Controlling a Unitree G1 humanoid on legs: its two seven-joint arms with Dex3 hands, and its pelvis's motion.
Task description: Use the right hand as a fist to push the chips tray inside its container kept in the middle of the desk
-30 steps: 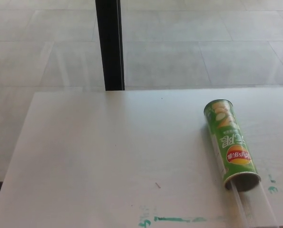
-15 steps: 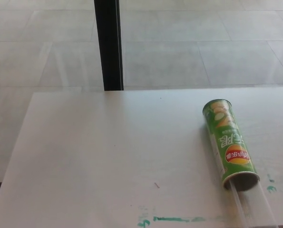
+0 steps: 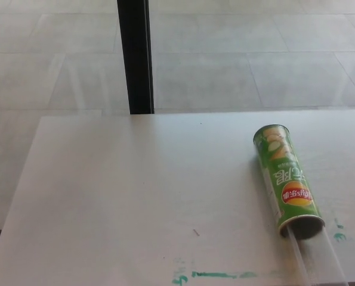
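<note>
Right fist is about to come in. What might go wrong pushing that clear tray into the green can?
1. The green cylindrical chips can lies on its side, unbraced on the smooth white desk; a push may slide or roll it rather than seat the tray.
2. The clear plastic tray sticks out of the can's near end and runs off the picture's bottom edge, so its outer end is unseen; an off-axis push may jam it.
3. Neither hand is in view.

A green chips can (image 3: 287, 180) lies on the white desk (image 3: 135, 196) — open end nearest. Its clear tray (image 3: 318, 259) sticks out.
</note>
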